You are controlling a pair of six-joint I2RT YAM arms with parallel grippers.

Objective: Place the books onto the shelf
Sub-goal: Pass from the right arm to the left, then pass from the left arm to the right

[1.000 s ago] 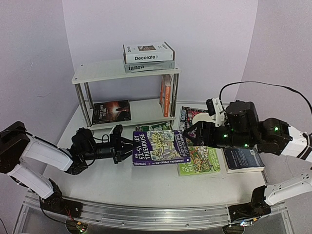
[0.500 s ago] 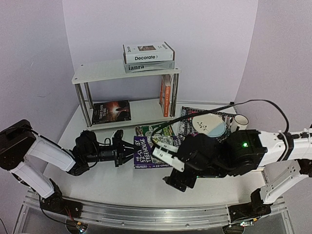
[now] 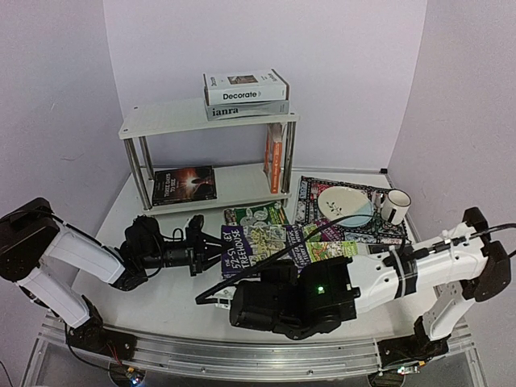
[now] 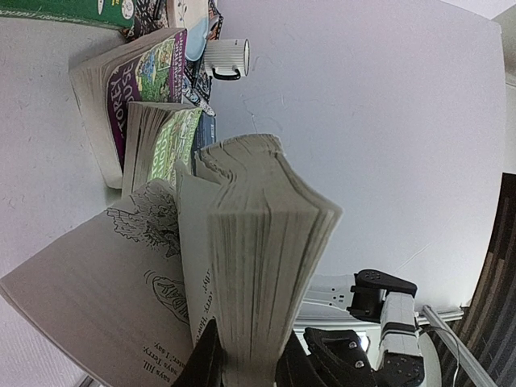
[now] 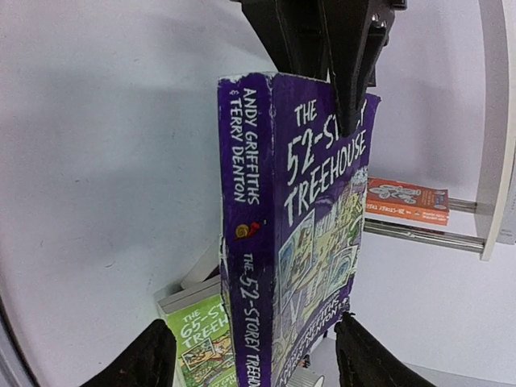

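Note:
A purple "52-Storey Treehouse" book (image 3: 260,244) hangs tilted just above the table. My left gripper (image 3: 211,246) is shut on its top edge; in the left wrist view its fingers (image 4: 211,364) pinch the fanned page block (image 4: 258,266). My right gripper (image 5: 254,334) stands open, its two fingers on either side of the book's (image 5: 302,234) lower end, not touching it. The white shelf (image 3: 201,118) carries "Decorate" (image 3: 246,86) and "ianra" (image 3: 242,110) on top. Below are a dark book (image 3: 184,184) lying flat and orange books (image 3: 276,157) standing upright.
The right arm (image 3: 298,302) lies across the front of the table. A green Treehouse book (image 3: 332,251) and another green book (image 3: 256,214) lie around the purple one. A patterned placemat (image 3: 310,189) with plate (image 3: 343,205) and striped mug (image 3: 395,205) sits back right.
The right arm has swung from the right side down and across to the front middle, bringing its gripper to the purple book's lower end. The left gripper still holds the book.

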